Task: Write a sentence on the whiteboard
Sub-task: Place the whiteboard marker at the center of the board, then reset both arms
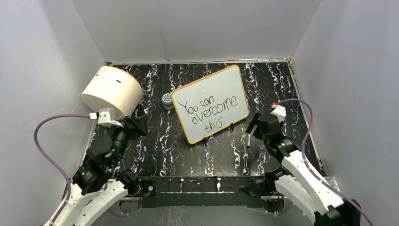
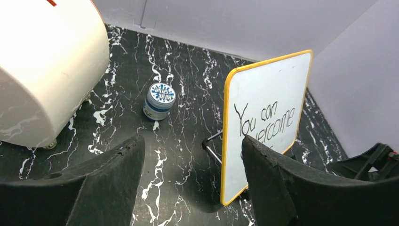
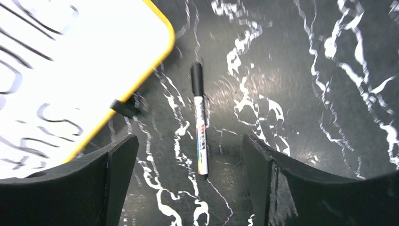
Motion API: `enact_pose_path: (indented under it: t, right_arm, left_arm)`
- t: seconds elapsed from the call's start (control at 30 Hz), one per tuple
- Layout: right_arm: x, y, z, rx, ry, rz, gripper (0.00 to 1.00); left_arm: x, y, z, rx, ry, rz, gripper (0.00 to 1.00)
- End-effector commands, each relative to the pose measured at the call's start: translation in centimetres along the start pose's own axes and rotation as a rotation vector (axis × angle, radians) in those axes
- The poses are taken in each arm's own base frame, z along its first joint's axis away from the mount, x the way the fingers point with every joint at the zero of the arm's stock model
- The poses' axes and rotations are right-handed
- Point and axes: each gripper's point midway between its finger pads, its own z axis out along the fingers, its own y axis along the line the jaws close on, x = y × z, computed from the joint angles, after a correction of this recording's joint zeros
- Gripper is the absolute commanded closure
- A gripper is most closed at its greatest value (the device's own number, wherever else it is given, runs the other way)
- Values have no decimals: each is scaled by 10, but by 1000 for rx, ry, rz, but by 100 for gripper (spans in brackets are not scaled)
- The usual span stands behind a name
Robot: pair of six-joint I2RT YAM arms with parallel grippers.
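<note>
One whiteboard [image 3: 84, 61] upright, left of right gripper [image 3: 189, 143].

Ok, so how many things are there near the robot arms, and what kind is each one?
whiteboard: 1
marker pen: 1
small round tin: 1
big cream cylinder: 1
Total: 4

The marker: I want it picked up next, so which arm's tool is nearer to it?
Right. The right tool is open directly over the marker, by the whiteboard's near corner. The left tool is on the whiteboard's far side, beside the cream cylinder.
</note>
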Motion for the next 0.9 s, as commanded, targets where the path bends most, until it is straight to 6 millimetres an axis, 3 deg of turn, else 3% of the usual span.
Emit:
enact_pose_path:
  t: [0.0,0.2,0.33,0.43,0.57,0.87]
  right_arm:
    - [-62,6,-51,-70,-180,15,2]
    - [-111,2,-118,-174,-390,25,1]
    - [-123,-7,-147,-197,-464,10,1]
    - [-126,-14,-157,-205,-518,8,1]
    - [-123,-18,-168,-244,-558,3,1]
    - [-117,-35,-177,-244,-650,12,1]
  left_arm:
    - [-21,5,-22,27,-63,-8,29]
    - [-40,5,-54,127,-140,-4,29]
    - [-46,15,-74,134,-160,-19,27]
    - [-46,23,-83,122,-180,-51,20]
    - [-40,29,-90,113,-143,-62,3]
    - [-26,27,-90,122,-91,-84,2]
